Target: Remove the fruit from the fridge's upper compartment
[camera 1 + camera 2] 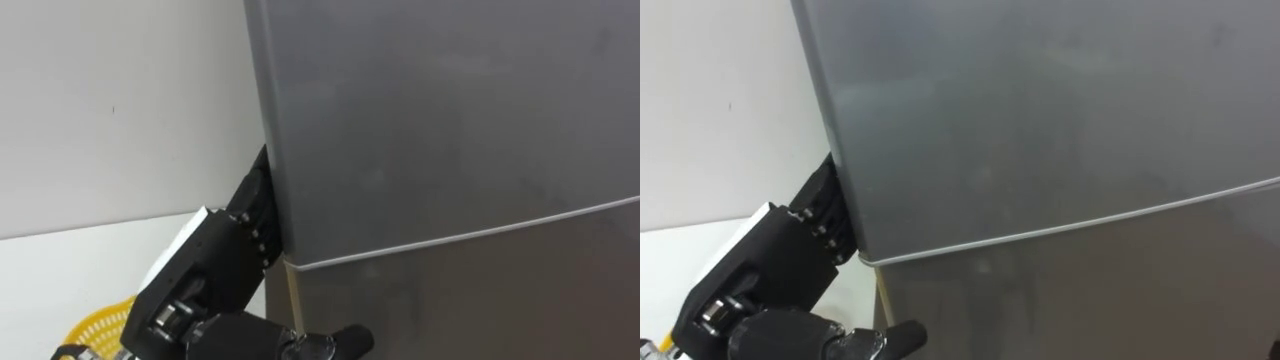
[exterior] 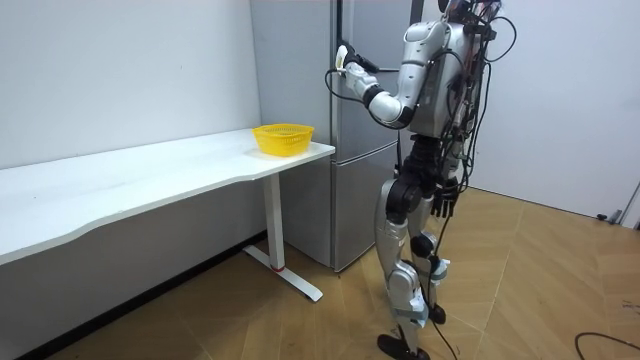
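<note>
Here, in the left eye view, reaches with the left hand (image 1: 215, 275) in behind the left edge of the upper door (image 1: 450, 120), likely for purchase to swing it open. Cannot tell a curled grip from a flat touch there, with the hand's far end hidden behind the metal. Shows the door shut: a flat sheet of dull grey steel, parted from the lower door (image 1: 480, 310) by a thin pale seam. Puts the item to fetch, presumably, behind that shut upper door. Catches a yellow plastic basket (image 1: 95, 332) of open lattice on the white counter (image 1: 70, 260), probably set there to take the find.

Next, in the right eye view, repeats the same: blocky black hand wedged at the door's edge, pale seam just below.

Lastly, in the room view, stands upright facing the fridge (image 2: 300, 90), just past the end of the long counter, left arm raised to the door. Hangs the right hand (image 2: 445, 198) beside the thigh, idle; cannot tell its state from here.
</note>
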Controlling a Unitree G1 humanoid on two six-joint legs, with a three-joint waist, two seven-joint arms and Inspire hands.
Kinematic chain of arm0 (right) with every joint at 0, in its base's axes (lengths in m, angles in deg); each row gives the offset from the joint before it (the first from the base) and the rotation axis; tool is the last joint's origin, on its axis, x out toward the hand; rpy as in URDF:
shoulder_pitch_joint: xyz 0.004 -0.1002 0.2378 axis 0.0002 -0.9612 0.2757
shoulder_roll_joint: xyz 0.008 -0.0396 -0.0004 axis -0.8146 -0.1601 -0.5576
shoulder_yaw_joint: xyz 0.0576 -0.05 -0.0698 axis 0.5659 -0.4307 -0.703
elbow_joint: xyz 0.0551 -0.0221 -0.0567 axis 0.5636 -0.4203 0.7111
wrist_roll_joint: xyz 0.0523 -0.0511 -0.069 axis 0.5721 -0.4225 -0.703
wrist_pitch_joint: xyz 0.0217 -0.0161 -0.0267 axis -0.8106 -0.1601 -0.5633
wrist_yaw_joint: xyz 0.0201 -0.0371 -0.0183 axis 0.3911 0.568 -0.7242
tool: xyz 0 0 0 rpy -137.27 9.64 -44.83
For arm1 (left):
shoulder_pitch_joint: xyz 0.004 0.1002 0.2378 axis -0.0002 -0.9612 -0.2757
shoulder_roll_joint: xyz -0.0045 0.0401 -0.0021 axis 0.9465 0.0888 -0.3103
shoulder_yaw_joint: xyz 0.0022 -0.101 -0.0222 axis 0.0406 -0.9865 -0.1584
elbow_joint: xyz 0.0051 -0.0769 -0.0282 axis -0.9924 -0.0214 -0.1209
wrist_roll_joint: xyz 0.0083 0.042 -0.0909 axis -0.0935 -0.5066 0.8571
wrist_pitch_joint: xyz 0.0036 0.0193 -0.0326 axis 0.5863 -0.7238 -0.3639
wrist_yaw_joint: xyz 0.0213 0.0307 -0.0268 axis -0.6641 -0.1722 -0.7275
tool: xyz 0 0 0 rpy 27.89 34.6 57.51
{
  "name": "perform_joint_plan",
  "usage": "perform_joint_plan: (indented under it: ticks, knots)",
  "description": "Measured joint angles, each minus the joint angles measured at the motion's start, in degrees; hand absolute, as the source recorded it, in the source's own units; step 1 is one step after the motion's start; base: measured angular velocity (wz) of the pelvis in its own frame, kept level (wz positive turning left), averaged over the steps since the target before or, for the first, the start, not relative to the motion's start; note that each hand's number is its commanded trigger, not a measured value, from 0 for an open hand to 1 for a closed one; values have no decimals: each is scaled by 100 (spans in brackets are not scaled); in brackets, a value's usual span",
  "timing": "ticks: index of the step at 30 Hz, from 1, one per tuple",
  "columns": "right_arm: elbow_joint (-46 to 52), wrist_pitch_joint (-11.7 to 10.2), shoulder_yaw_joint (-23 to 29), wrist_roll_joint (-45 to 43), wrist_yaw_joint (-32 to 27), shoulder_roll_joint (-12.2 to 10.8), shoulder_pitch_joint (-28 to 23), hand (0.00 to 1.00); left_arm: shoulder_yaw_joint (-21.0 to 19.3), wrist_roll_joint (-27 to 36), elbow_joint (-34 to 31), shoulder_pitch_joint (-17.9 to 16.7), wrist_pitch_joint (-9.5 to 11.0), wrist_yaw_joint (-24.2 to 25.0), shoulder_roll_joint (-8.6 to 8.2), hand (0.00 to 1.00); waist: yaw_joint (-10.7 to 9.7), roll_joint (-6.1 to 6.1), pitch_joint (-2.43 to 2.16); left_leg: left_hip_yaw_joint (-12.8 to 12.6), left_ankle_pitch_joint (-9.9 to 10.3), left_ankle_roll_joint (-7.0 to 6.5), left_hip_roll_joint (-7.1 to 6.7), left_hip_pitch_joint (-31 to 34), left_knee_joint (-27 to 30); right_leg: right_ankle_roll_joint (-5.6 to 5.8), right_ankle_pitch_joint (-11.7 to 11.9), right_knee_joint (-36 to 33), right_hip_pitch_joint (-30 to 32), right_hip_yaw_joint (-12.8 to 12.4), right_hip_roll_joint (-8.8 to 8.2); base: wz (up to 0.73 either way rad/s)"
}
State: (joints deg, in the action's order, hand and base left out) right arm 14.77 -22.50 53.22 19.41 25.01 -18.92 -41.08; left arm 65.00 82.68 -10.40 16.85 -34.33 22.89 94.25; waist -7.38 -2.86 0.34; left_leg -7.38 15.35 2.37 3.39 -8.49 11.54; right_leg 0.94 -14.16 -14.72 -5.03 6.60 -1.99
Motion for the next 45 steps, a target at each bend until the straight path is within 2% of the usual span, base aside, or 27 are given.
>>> perform_joint_plan:
  ticks: [8, 20, 27, 33, 34, 35, 36, 37, 38, 39, 41, 45]
  knots:
    - [-19, 2, -174, 10, -10, 6, 4, 0, 2, 7, -1, 19, 1, 0, 123, 0, -6, 6, 7, 1, 0, 0, 0, 10, 0, 0, 0, 4, 8, 0, 0, 0]
    - [-45, 3, -211, -56, -5, 38, 3, 0, -5, 12, -47, 42, 1, 32, 136, 0, 0, 14, 0, 3, 0, 0, -1, 20, 0, 0, 0, 33, 27, 1, 3, 0]
    - [-29, 1, -208, -221, 3, 38, -14, 0, -60, 71, -47, 43, 1, 267, 122, 0, 29, 63, -14, 11, -1, -1, 0, -13, -17, 0, 0, 18, 16, 1, 4, 0]
    - [-35, -19, -206, -267, 22, 47, 5, 0, -135, 676, -48, 52, 1, 485, 125, 0, 20, 75, -26, 41, -1, -1, 0, -24, -12, 0, 1, 21, 31, 20, 4, 1]
    - [-31, -21, -205, -267, 56, 58, 6, 0, -132, 853, -48, 80, 2, 517, 126, 62, 21, 82, -28, 40, -1, -1, 0, -26, -12, 0, 1, 19, 29, 22, 4, 0]
    - [-26, -21, -205, -273, 85, 62, 7, 0, -134, 1037, -49, 137, 3, 562, 129, 91, 20, 83, -31, 40, -1, -1, 2, -25, -10, -2, 2, 25, 24, 25, 4, 0]
    - [-24, -21, -205, -277, 100, 64, 6, 0, -135, 1125, -48, 173, 3, 584, 133, 100, 21, 85, -31, 41, -1, -1, 2, -25, -10, -3, 4, 29, 21, 28, 4, 0]
    - [-23, -21, -205, -284, 130, 69, 6, 0, -135, 1266, -48, 240, 5, 623, 137, 98, 21, 84, -32, 40, -1, -1, 4, -26, -8, -4, 9, 32, 16, 30, 4, 0]
    - [-27, -22, -191, -315, 142, 69, 4, 0, -149, 1421, -48, 297, 10, 651, 145, 89, 21, 79, -34, 41, -1, -1, 4, -23, -2, -5, 11, 32, 16, 29, 4, 0]
    - [-25, -20, -171, -324, 148, 72, 4, 0, -154, 1562, -48, 340, 14, 687, 169, 99, 22, 76, -33, 40, -1, -1, 4, -24, 1, -5, 12, 32, 14, 29, 4, 0]
    - [-25, -20, -172, -331, 174, 86, 5, 0, -155, 1667, -48, 363, 43, 694, 189, 94, 28, 70, -33, 40, -1, -1, 5, -31, 2, -9, 21, 34, 8, 30, 5, 0]
    - [-28, -14, -173, -346, 210, 88, -2, 0, -172, 1668, -48, 387, 148, 694, 167, 96, 87, 61, -27, 37, -1, -1, 5, -29, 1, -8, 25, 32, 17, 16, 5, 0]
